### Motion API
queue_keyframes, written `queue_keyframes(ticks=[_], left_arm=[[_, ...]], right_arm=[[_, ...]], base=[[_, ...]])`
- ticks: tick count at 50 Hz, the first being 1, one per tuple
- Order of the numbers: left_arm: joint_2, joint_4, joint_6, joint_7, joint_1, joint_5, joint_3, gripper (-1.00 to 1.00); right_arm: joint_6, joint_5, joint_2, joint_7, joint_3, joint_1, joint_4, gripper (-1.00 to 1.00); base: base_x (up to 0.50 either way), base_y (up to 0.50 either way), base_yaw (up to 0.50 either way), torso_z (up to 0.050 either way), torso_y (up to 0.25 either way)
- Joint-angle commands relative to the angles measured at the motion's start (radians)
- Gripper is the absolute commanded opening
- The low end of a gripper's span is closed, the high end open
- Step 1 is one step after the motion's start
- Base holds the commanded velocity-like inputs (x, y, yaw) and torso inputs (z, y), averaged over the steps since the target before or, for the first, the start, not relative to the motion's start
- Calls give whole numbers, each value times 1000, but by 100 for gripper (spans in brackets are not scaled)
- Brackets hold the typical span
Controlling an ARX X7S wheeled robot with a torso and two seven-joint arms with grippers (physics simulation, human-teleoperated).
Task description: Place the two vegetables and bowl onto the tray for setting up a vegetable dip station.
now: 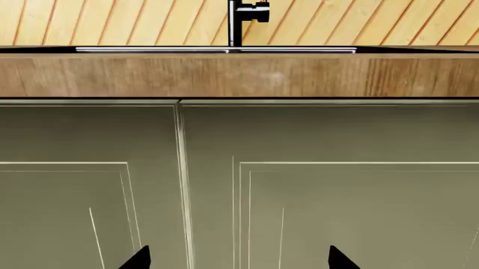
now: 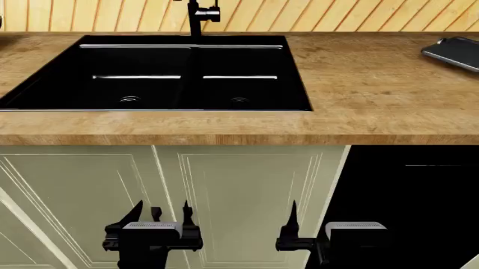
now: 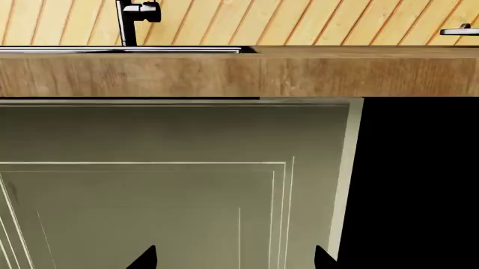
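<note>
Only part of the dark grey tray (image 2: 454,52) shows, lying on the wooden counter at the far right; its rim (image 3: 459,31) also shows in the right wrist view. The two vegetables and the bowl are out of view. My left gripper (image 2: 160,215) hangs low in front of the cabinet doors, below the counter, open with nothing between its fingers (image 1: 239,260). My right gripper (image 2: 318,219) is at the same height beside it, also open and empty (image 3: 233,260), facing the cabinet door's right edge.
A black double sink (image 2: 159,75) with a black faucet (image 2: 196,17) is set into the wooden counter (image 2: 374,95). Pale green cabinet doors (image 2: 239,196) stand below it, with a dark opening (image 2: 411,202) to their right. A wood-slat wall runs behind.
</note>
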Motion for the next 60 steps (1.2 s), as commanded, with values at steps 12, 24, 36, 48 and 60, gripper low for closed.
queue_keyframes(ticks=[12, 24, 36, 48, 60], left_arm=[[-49, -1, -2, -54, -6, -52, 49, 100], [-68, -9, 9, -74, -6, -71, 70, 100], [-81, 18, -6, -96, 2, -84, 88, 100], [-96, -23, 28, -104, -6, -101, 100, 100], [-108, -1, 15, -123, -2, -112, 116, 100]], right_arm=[[-11, 47, 44, 54, -61, 2, -4, 100], [-10, 82, 63, 72, -80, 10, 6, 100], [-10, 98, 79, 87, -99, 8, 1, 100], [-10, 114, 92, 97, -113, 12, 6, 100], [-8, 129, 105, 110, -130, 11, 0, 100]], base=[[0, -46, 0, 0, 0], [0, -500, 0, 0, 0], [0, -500, 0, 0, 0], [0, -500, 0, 0, 0], [0, -500, 0, 0, 0]])
